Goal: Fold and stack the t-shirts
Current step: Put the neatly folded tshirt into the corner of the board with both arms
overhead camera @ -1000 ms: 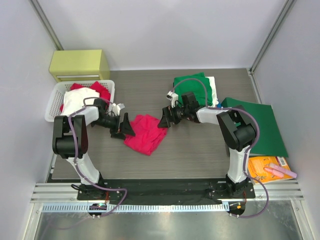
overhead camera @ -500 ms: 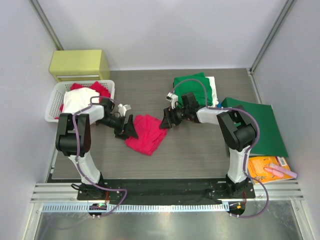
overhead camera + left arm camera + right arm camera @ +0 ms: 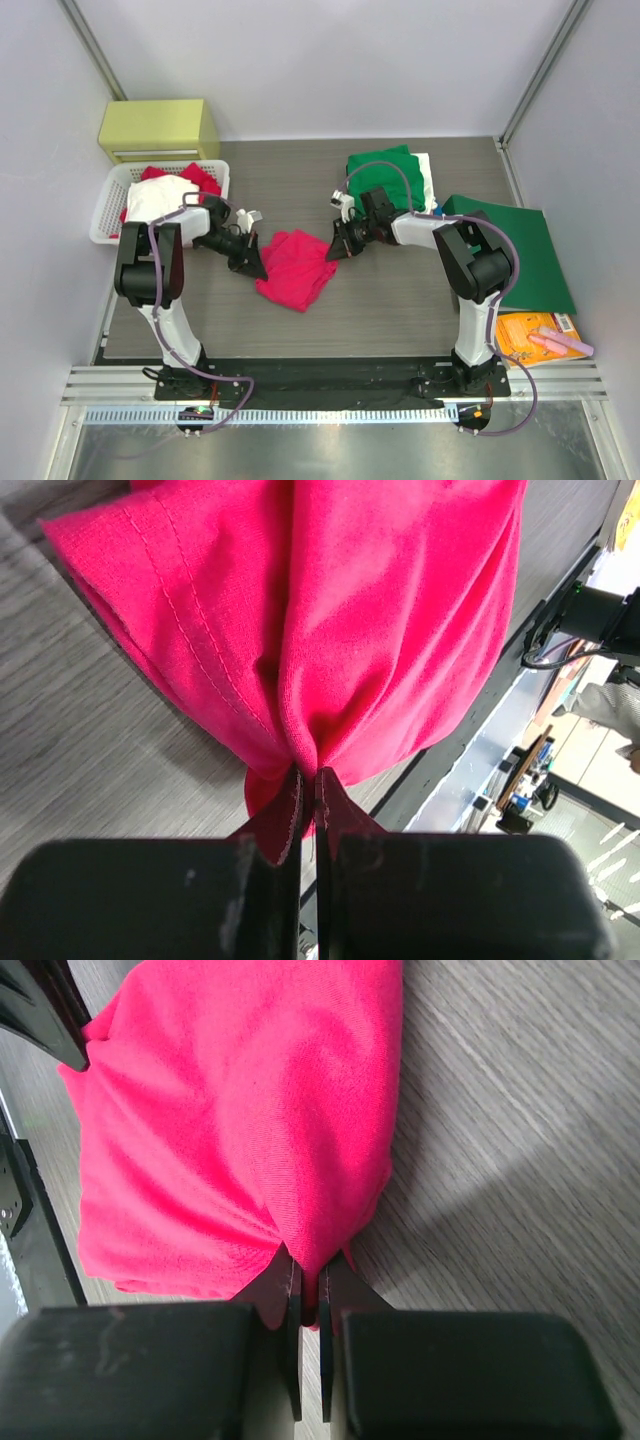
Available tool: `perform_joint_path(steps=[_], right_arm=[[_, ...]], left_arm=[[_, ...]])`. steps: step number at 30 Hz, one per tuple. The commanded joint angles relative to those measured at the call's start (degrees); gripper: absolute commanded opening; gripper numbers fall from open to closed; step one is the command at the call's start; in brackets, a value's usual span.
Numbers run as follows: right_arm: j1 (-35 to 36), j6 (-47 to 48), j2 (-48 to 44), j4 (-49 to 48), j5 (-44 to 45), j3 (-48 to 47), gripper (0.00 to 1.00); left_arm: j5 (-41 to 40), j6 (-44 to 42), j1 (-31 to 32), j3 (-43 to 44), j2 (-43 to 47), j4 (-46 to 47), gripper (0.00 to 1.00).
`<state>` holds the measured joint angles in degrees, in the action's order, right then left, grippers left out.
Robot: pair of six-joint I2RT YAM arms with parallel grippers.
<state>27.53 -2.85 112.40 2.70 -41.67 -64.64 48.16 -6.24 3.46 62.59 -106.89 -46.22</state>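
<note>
A bright pinkish-red t-shirt (image 3: 296, 268) lies crumpled in the middle of the table. My left gripper (image 3: 259, 262) pinches its left edge, and in the left wrist view the red cloth (image 3: 350, 630) bunches between the shut fingers (image 3: 309, 785). My right gripper (image 3: 335, 250) is shut on the shirt's right edge; in the right wrist view a fold of the red cloth (image 3: 230, 1130) is squeezed between that gripper's tips (image 3: 310, 1275). A folded green t-shirt (image 3: 385, 170) rests on a pale one (image 3: 425, 180) at the back right.
A white basket (image 3: 105, 210) at the left holds white and red cloth. A yellow-green box (image 3: 158, 128) stands behind it. A flat dark-green folder (image 3: 525, 260) lies at the right, with an orange packet (image 3: 525, 335) and pink pen (image 3: 560, 342) near the front right.
Both grippers have moved in onto the red shirt's opposite edges and shut on the cloth; one second ago both stood open beside it.
</note>
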Motion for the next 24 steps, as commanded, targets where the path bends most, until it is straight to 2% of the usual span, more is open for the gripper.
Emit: perform_joint_path(steps=[1,4,5,6,7,8,11,14,24], right_arm=[[0.2,1.6,-1.2,3.9,-0.7,-2.3,0.01],[0.4,2.6,0.7,7.8,-1.8,-4.4,0.03],[0.3,3.3,1.2,8.5,-1.8,-5.3,0.12],[0.4,4.6,2.1,11.2,-1.6,-5.8,0.43],[0.4,4.5,2.2,11.9,-1.0,-6.2,0.52],[0.3,5.5,2.0,12.7,-1.0,-5.9,0.66],[0.2,6.9,-0.4,12.4,1.1,-3.7,0.82],[-0.1,6.9,-1.2,12.8,1.3,-2.8,0.85],[-0.8,10.2,-3.0,20.8,-1.0,-2.1,0.85]], left_arm=[[0.8,-1.0,0.1,1.8,-1.7,-2.2,0.0],[1.0,-1.4,0.1,2.2,-2.9,-2.3,0.0],[1.2,-1.6,0.1,2.4,-3.4,-2.4,0.0],[1.3,-1.6,0.1,2.4,-3.4,-2.5,0.0],[1.3,-1.6,0.1,2.4,-3.2,-2.4,0.0],[1.3,-1.5,0.1,2.1,-2.6,-2.2,0.0],[1.2,-1.5,0.1,1.6,-1.5,-1.6,0.0],[1.6,-1.6,0.1,1.7,-1.9,-1.8,0.0],[1.9,-1.7,0.1,1.5,-1.6,-1.8,0.0]])
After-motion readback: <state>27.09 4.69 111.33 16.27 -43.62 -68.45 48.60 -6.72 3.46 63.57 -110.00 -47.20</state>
